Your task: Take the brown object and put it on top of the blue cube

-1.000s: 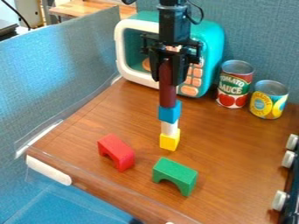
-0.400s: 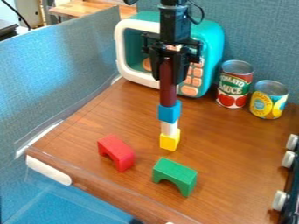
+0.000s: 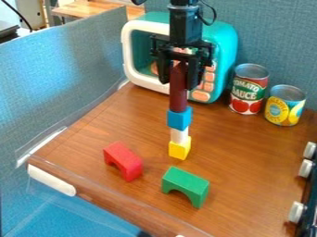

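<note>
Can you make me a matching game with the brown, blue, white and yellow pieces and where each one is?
Pieces:
1. Brown piece
2. Blue cube
3. White piece
4. Yellow block

Places:
A. Lowest of the four
B. Just below the brown one
C. Highest of the four
D. Just above the yellow one

Right pairs: 1-C, 2-B, 3-D, 4-A
</note>
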Robot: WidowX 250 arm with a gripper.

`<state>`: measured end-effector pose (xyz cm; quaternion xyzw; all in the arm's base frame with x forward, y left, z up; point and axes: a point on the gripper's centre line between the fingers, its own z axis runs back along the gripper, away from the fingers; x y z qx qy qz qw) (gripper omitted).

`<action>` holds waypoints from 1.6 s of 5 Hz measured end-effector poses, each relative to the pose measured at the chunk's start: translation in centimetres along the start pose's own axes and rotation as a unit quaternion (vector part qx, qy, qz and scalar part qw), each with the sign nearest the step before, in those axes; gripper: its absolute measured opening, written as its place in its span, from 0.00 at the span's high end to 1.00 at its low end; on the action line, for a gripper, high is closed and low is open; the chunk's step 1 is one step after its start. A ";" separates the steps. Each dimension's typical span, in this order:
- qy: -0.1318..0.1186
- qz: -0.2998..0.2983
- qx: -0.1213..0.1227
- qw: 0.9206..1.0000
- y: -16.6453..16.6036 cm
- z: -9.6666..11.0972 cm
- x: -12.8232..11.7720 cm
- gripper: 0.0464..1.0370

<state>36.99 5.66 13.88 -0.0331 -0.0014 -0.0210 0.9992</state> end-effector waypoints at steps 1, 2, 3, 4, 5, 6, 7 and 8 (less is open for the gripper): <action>-0.001 0.004 -0.003 1.000 -0.1 0.0 0.0 0.03; -0.003 0.006 -0.002 1.000 -0.1 0.0 0.1 0.03; -0.034 0.007 0.001 0.999 -0.1 2.5 -0.4 0.04; -0.054 0.017 0.007 0.998 0.4 4.9 -1.4 0.04; -0.072 0.021 0.001 0.997 1.0 6.9 -2.6 0.04; -0.055 0.001 0.007 0.998 1.2 6.9 -4.6 0.04; -0.036 -0.029 0.011 0.999 0.9 6.2 -7.2 0.04; -0.009 -0.057 0.023 0.998 1.4 4.8 -10.0 0.04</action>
